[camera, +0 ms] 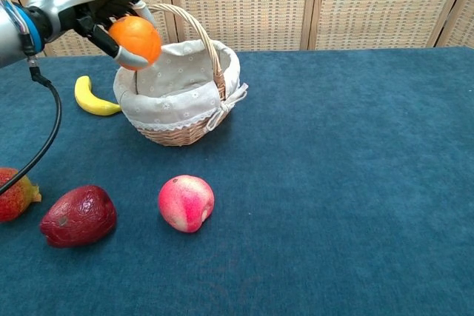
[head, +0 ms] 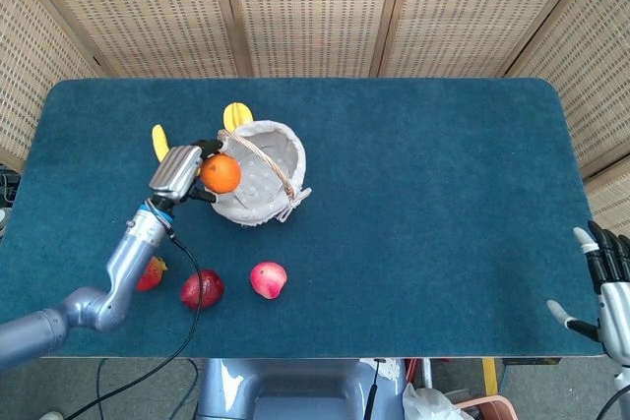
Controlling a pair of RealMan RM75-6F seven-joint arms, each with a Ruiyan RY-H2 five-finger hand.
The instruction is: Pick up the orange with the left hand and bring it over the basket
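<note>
Left robot hand (head: 185, 170) wrapped around the orange (head: 220, 174), fingers (camera: 126, 55) curled under and over it, lifted off the counter (head: 423, 174). Orange held above the left rim of the cloth-lined wicker basket (head: 264, 194), just beside the basket's arched handle (camera: 194, 29). Right robot hand (head: 612, 292) at the counter's near right corner, well apart from the basket, fingers spread and holding nothing. Left of the basket, a banana (camera: 92, 98) flat on the counter. Nearer than the basket, a pink peach (head: 268, 279), a dark red fruit (head: 202, 288) and a red-yellow fruit (camera: 15, 195), in a loose row.
</note>
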